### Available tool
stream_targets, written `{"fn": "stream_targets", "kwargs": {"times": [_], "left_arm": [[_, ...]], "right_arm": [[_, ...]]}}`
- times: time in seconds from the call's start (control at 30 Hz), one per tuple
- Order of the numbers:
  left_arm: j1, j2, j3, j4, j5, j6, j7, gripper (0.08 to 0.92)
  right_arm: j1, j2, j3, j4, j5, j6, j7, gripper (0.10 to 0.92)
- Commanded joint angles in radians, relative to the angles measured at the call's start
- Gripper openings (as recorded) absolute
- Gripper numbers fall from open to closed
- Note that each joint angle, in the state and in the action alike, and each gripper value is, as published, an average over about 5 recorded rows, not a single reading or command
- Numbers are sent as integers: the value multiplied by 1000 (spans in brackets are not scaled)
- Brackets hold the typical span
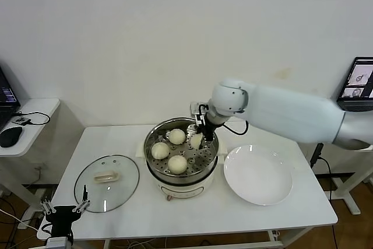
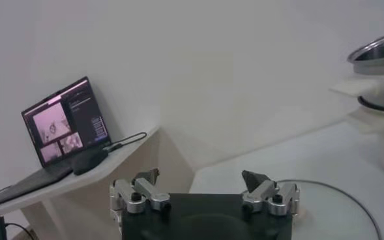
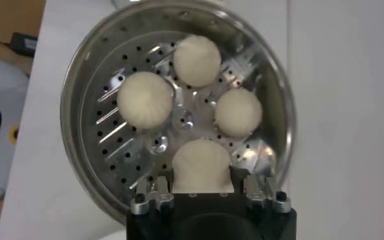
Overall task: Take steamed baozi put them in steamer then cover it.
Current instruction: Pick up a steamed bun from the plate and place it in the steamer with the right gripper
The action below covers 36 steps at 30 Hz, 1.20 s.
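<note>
The steel steamer (image 1: 152, 136) stands mid-table with its perforated tray showing. Three cream-white baozi lie on the tray (image 1: 176, 136) (image 1: 160, 150) (image 1: 177, 163). My right gripper (image 1: 198, 138) reaches into the steamer's far right side and is shut on the fourth baozi (image 1: 196, 140), low over the tray. The right wrist view shows the steamer rim (image 3: 74, 85), three loose baozi (image 3: 197, 60) (image 3: 145, 98) (image 3: 238, 111), and the held baozi (image 3: 201, 163) squeezed in my right gripper (image 3: 201, 179). My left gripper (image 1: 64, 207) is open and empty at the table's front left corner.
The glass lid (image 1: 107, 182) with a cream handle lies flat left of the steamer, just beyond the left gripper (image 2: 201, 179). A bare white plate (image 1: 258, 174) sits right of the steamer. A side table with a laptop (image 2: 64, 124) stands to the left.
</note>
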Motion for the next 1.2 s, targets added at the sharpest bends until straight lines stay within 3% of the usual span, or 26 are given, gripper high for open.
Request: {"fn": "stream_targets", "kwargs": {"times": [0.03,0.73,0.83,1.0,1.07,1.2], "left_arm": [[-4,0,4,5,1,0,0,823],[-13,-2,4,7,0,0,1,823],[-14,0,2,6,-1,1,2,823],[-16,5,0,7,-9,3,5,823],[-19,7,1,10,-12,3,6,823],[-23,6,4,15,-17,1,8,823]], "right_arm": [[-75,66,-11,-77,-50,-14,14,560],[-106,81,36,-112,-116,-4,22,565],[-88,51,61,-86,-112,-2,18,603],[-70,-45,125,-13,-74,10,28,743],[-82,-94,155,29,-35,13,77,785],[-159,-213,231,166,124,-4,366,820]]}}
